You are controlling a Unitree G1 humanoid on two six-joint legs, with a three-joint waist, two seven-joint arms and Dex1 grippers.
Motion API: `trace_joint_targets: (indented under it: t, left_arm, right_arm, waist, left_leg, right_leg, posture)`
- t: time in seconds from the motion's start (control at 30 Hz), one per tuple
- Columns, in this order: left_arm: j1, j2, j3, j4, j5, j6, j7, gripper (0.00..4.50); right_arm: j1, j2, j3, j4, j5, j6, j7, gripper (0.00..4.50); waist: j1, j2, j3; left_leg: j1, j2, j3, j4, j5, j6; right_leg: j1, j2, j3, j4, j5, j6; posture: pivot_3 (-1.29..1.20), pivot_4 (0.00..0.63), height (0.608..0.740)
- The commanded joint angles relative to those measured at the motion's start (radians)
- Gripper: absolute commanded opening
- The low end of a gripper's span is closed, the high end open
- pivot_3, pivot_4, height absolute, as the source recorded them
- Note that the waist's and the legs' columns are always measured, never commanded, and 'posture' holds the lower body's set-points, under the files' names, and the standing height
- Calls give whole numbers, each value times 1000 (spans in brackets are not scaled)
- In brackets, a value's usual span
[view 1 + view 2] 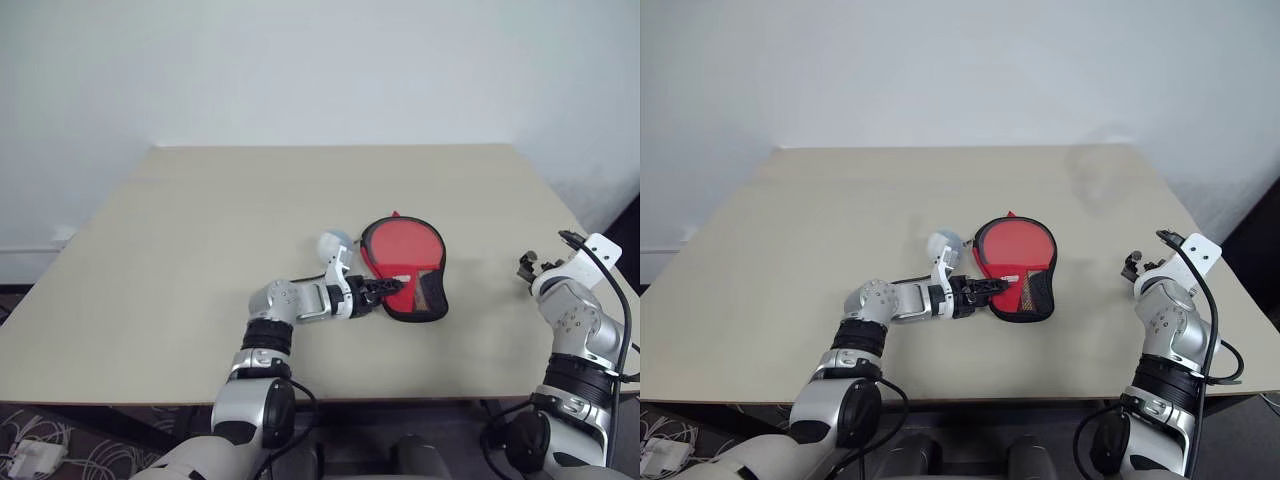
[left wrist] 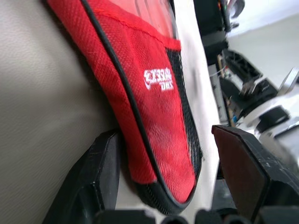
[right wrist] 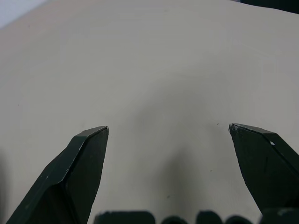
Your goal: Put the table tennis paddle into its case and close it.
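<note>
Left eye view, case: the red pouch [image 1: 405, 268] lies flat near the middle of the table [image 1: 200, 230], its round end toward the far wall and its narrow end toward the robot.
Paddle: its red face [image 1: 403, 247] shows through the closed pouch; the handle is hard to make out.
Case edge: black piping runs round the rim; the narrow end has a mesh panel.
Left gripper: [image 1: 388, 290] it points at the narrow end, fingers spread, one on each side of the pouch's edge, not clamped on it.
Ball: a small pale ball [image 1: 333, 243] sits just left of the pouch.
Right gripper: [image 1: 527, 266] fingers wide apart, holding nothing, near the table's right edge, well apart from the pouch.
Open room: bare tabletop lies all around the far and left sides.
</note>
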Motion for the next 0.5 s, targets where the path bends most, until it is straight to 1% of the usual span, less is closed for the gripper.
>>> trace_joint_targets:
  t: [0.03,0.1,0.2,0.33,0.43,0.47,0.5]
  left_arm:
    - [-24,-38,17,104,-6,3,26,3223]
    - [-31,-46,17,119,-3,-5,17,3223]
    - [-36,-50,27,140,-10,-7,17,2622]
    - [-31,-48,17,135,-16,16,-3,1121]
    - [-31,-43,25,139,-29,41,-18,157]
    - [-29,-41,21,132,-33,55,-26,5]
    - [-25,-39,15,122,-35,67,-37,5]
  right_arm:
    - [-2,-18,-7,-51,7,-23,-13,4476]
    - [5,-18,-12,-55,8,-26,-15,4476]
    - [10,-18,-18,-60,10,-26,-22,4500]
    - [16,-19,-23,-63,10,-28,-25,4500]
    - [17,-20,-25,-63,11,-29,-28,4500]
    - [17,-21,-26,-61,11,-30,-28,4500]
    - [17,-21,-25,-60,10,-32,-29,4500]
  waist:
    - [4,0,0]
    - [7,0,0]
    - [7,0,0]
    - [4,1,-1]
    - [5,4,-2]
    - [5,4,-3]
    - [4,4,-3]
  left_leg:
    - [0,-1,0,0,0,0]
    - [0,-1,-1,1,0,0]
    - [-1,-3,-2,1,-2,-3]
    - [-3,-2,-2,0,0,0]
    - [-2,-3,-2,0,0,0]
    - [-1,-3,-2,0,0,-1]
    - [-1,-3,-2,1,-2,-3]
  right_leg:
    - [0,0,0,0,0,0]
    - [0,0,0,-1,0,1]
    - [0,-1,0,-1,-1,1]
    - [0,-1,0,0,-1,1]
    - [0,-1,0,0,-1,1]
    - [0,-1,0,0,-1,1]
    - [0,-1,0,0,-1,1]
  posture:
    - [0,0,740]
    - [0,0,740]
    - [0,0,740]
    - [0,0,740]
    - [0,0,740]
    - [0,0,740]
    - [0,0,740]
